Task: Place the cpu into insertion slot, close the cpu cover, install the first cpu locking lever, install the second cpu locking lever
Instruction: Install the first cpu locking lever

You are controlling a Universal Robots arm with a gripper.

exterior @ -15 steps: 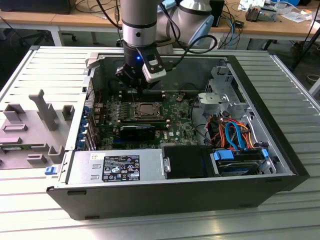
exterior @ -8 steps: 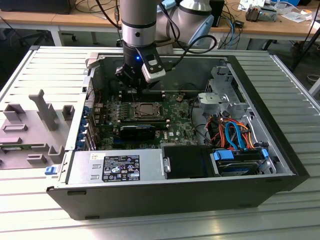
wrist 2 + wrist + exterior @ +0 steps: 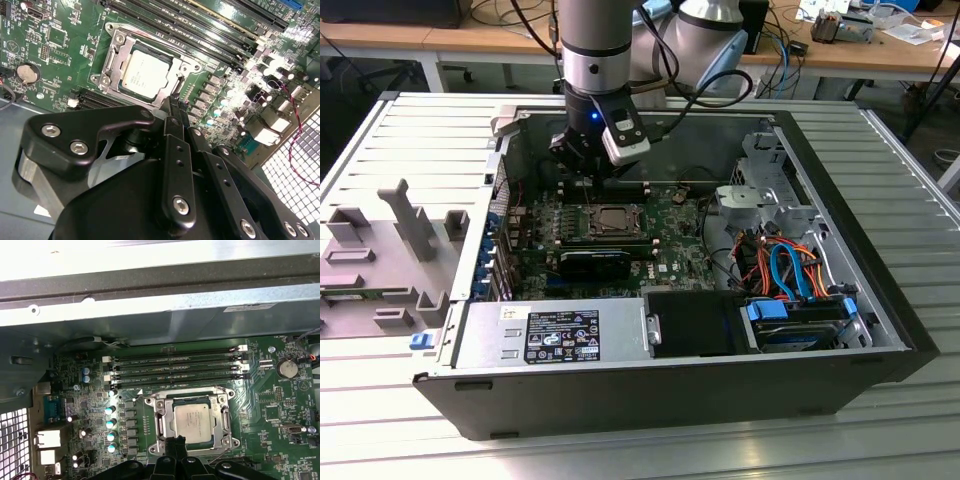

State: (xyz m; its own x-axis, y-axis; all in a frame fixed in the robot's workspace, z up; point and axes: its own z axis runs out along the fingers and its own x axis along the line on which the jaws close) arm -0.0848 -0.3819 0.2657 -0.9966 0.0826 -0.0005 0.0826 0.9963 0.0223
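Note:
The cpu (image 3: pixel 192 421) (image 3: pixel 145 72) lies flat in the insertion slot (image 3: pixel 615 217) on the green motherboard, its silvery top showing. The cpu cover (image 3: pixel 227 416) (image 3: pixel 111 62) lies down around it, framing the chip through its window. A thin metal lever rod (image 3: pixel 220 455) slants off the socket's edge beside my fingers. My gripper (image 3: pixel 176 441) (image 3: pixel 173 104) (image 3: pixel 588 160) hangs just above one edge of the socket. Its black fingers are pressed together, with nothing between them.
Long black memory slots (image 3: pixel 175 367) run beside the socket. A black card (image 3: pixel 595 262), the power supply (image 3: pixel 555 335), a drive cage (image 3: pixel 765 190) and coloured cables (image 3: pixel 785 270) crowd the open case. A grey parts holder (image 3: pixel 380 250) sits on the exterior view's left.

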